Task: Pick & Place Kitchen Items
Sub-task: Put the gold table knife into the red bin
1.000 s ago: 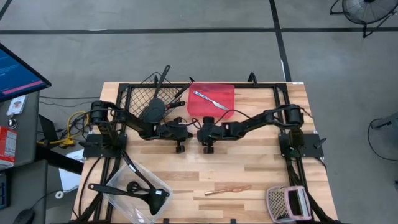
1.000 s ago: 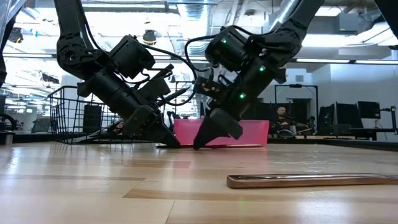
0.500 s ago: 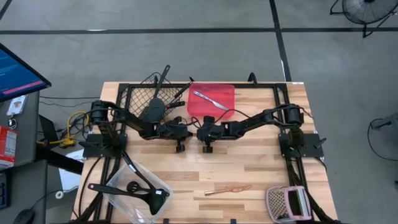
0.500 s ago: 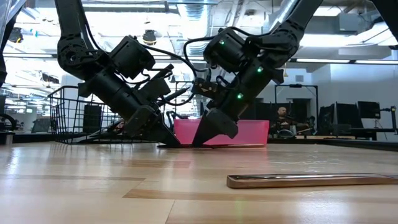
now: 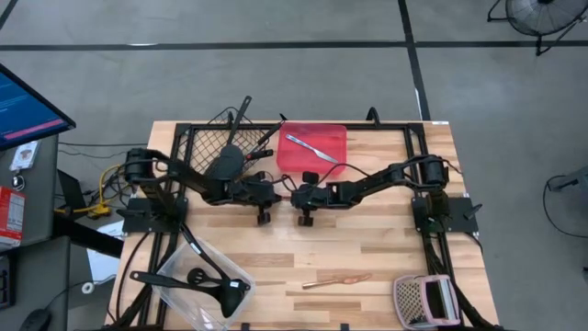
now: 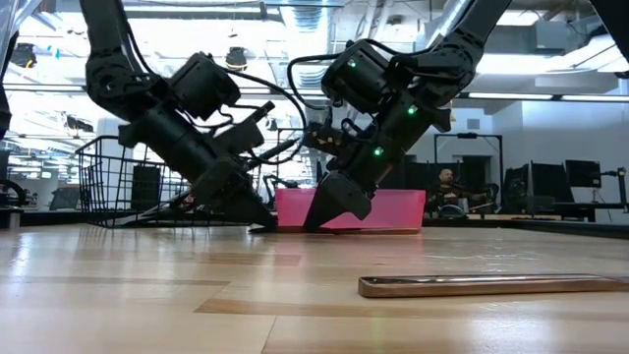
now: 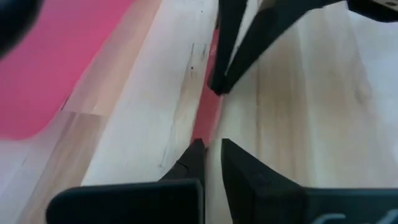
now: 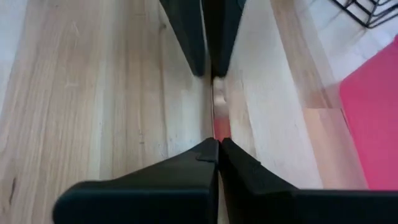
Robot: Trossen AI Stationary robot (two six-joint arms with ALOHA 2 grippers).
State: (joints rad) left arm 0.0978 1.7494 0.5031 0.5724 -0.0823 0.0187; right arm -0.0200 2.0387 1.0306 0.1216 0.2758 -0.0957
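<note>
No writing, label, brand or number can be read anywhere.

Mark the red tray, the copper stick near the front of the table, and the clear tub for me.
red tray [image 5: 326,156]: high view, bare patch of its floor.
copper stick [image 5: 337,279]: high view, middle of its length.
clear tub [image 5: 175,290]: high view, its near-left wall.

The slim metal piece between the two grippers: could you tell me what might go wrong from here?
The left gripper is at one end and the right gripper nearer the middle of the slim metal piece, flat on the table. Lifted unevenly, it could twist free or bend. The red tray stands close behind; a swing might knock its wall.
</note>
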